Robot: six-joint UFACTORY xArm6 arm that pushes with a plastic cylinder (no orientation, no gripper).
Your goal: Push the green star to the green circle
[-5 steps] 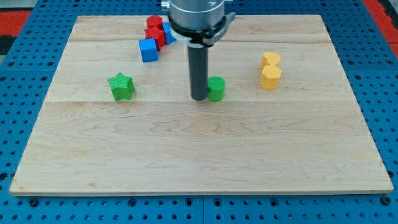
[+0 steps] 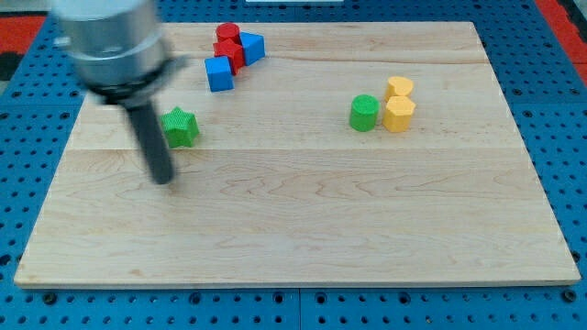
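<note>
One camera view is all you have, so read everything off it. You see my tip point(image 2: 163, 179) down on the wooden board point(image 2: 293, 238), at the view's left, with the rod rising from it to the blurred grey arm housing point(image 2: 108, 41) at the view's top left. No jaws or fingers to report on this rig: the arm ends in a plain dark rod, so nothing opens, closes or grips.

Look just up and to the view's right of my tip and you find the green star point(image 2: 180, 126). The rod passes close by the star's left side; whether it touches the block you cannot tell, because the rod is smeared with motion blur.

Well apart from my tip, far across to the view's right and a little higher, stands the green circle point(image 2: 364, 113), a short upright cylinder. Just beside it, on its right, sit two yellow blocks point(image 2: 399, 103), one behind the other and touching; the nearer one looks close to or touching the circle.

Up from my tip toward the view's top, past the star, you see a cluster: a blue cube point(image 2: 219, 72) nearest, then the red blocks point(image 2: 228, 44) stacked close together, and a blue triangle-like block point(image 2: 251, 47) pressed against their right side.
</note>
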